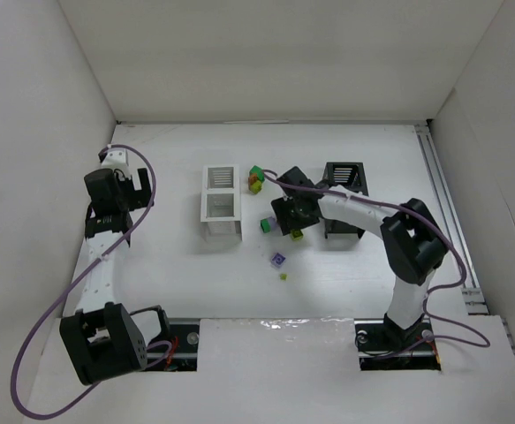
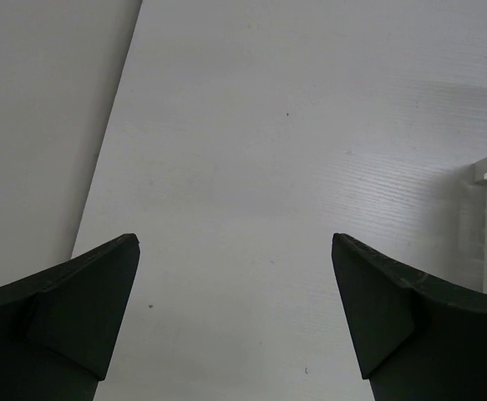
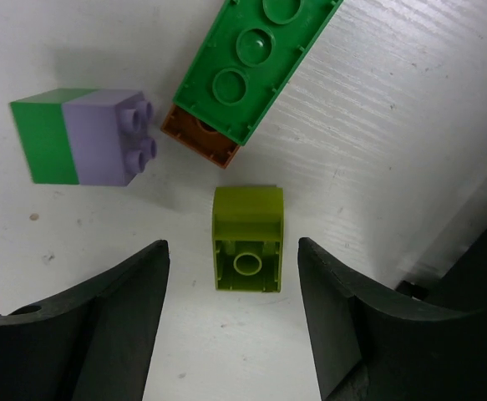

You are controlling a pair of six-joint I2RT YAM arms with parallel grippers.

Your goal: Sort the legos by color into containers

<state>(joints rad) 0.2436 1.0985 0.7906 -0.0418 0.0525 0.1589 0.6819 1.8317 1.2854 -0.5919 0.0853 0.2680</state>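
Yellow-green brick (image 3: 247, 238) lies on the white table (image 1: 195, 283) between the fingers of the right gripper (image 3: 231, 259), which are spread apart and touch nothing. Just beyond it a long green brick (image 3: 251, 63) sits on an orange brick (image 3: 201, 138). A green-and-lavender brick (image 3: 84, 135) lies to the left, apart from both.

Top view: white box (image 1: 221, 192) is left of the gripper and black box (image 1: 344, 177) right of it. A small brick cluster (image 1: 255, 179) sits just right of the white box's far compartment. A purple brick (image 1: 278, 260) and a tiny yellow-green piece (image 1: 284, 276) lie nearer the bases.

Right arm crosses the black box and covers part of its near half; box contents can't be made out. The gripper head hides the green-on-orange stack from above. Left wrist view catches only a cut-off edge of the white box.

Right arm reaches forward and left, wrist pointing down. Left arm is folded by the left wall, left gripper (image 2: 235, 242) fingers wide apart over the table, well apart from the white box.
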